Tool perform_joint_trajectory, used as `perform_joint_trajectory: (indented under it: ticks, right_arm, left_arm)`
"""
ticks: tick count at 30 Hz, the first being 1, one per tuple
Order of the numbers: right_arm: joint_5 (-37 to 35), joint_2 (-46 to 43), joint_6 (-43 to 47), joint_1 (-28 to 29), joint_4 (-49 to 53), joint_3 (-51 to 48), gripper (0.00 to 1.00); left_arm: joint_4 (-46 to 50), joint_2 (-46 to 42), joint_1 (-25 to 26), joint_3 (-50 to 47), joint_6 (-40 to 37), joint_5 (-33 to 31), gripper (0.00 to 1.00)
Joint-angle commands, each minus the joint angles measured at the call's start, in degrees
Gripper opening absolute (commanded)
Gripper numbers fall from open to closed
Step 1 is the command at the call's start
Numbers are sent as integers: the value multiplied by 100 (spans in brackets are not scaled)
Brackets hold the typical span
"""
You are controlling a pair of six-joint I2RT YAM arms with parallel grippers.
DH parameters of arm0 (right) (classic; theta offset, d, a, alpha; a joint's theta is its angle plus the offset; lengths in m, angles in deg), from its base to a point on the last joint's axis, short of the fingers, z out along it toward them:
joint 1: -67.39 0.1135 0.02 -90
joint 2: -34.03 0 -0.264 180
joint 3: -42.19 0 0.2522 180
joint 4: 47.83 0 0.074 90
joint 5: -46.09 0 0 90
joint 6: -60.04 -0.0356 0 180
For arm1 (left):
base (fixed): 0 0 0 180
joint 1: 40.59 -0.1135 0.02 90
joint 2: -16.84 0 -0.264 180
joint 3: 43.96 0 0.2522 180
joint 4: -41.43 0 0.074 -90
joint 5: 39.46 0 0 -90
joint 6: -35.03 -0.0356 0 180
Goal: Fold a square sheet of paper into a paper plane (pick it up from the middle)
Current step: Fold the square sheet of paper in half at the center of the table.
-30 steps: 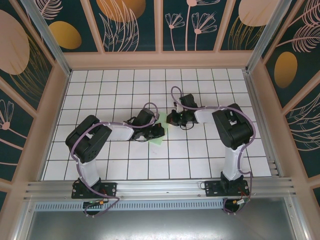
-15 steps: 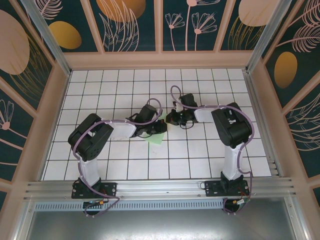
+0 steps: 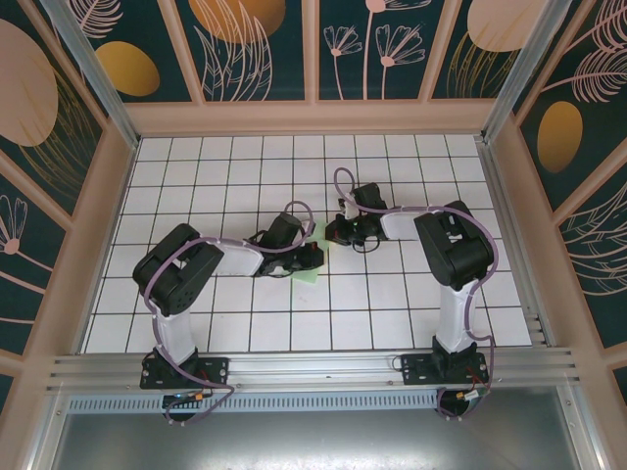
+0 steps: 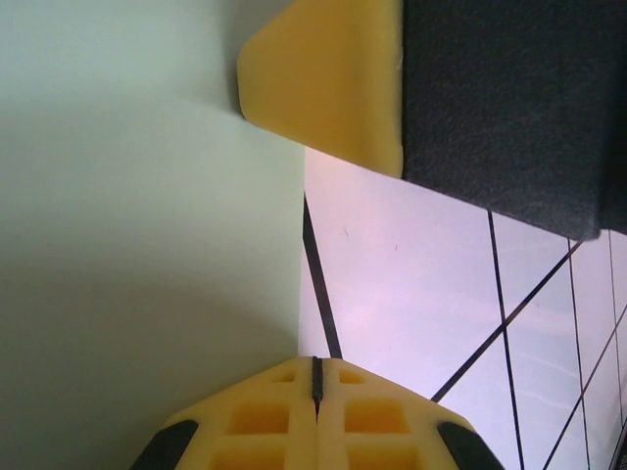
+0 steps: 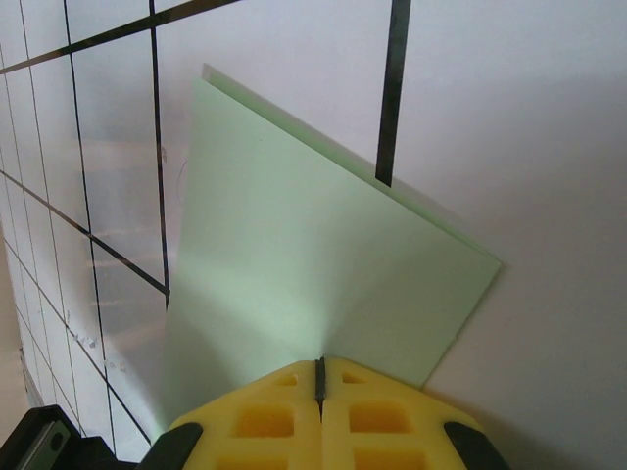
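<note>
Though it is only a thin mint-green sheet, the paper [image 5: 323, 264] is what both claws are bent over; it lies flat on the table [image 3: 392, 294], in the gap between the two claws and running in under their tips; along its far edge, in the right wrist view, a second edge peeks out just behind the first, so I judge it doubled over once and not a plane yet. From the right claw [image 5: 318, 377] it spreads forward and to the left, with one corner off to the right of the tips; from the left claw [image 4: 315, 377] it lies ahead and to the left, its straight edge running right up to the tips. Both claws are fully closed, finger against finger with a bare seam between, and nothing is pinched in either; whether the tips press the sheet or hang just over it I cannot tell. Ahead and to the right of the left claw sits a yellow pad on a black body, probably the other claw's finger, close by the paper's edge.

As I judge it, the paper is very light, limp, easily creased or torn, and slick on the smooth tiles; a push at one edge would slide it rather than bend it. Better to pin it with one claw and take the middle of a free edge with the other, jaws opened only a little.
</note>
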Motion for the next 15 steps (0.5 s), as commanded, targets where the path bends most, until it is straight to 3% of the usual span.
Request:
perform_joint_trajectory:
  ticks: [1, 15]
  right_arm:
    - [-378, 336, 130, -42, 419, -32, 0]
    - [-425, 355, 129, -64, 453, -48, 0]
  left_arm:
    - [512, -92, 124, -370, -52, 177, 0]
    - [617, -490, 512, -1013, 185, 36, 0]
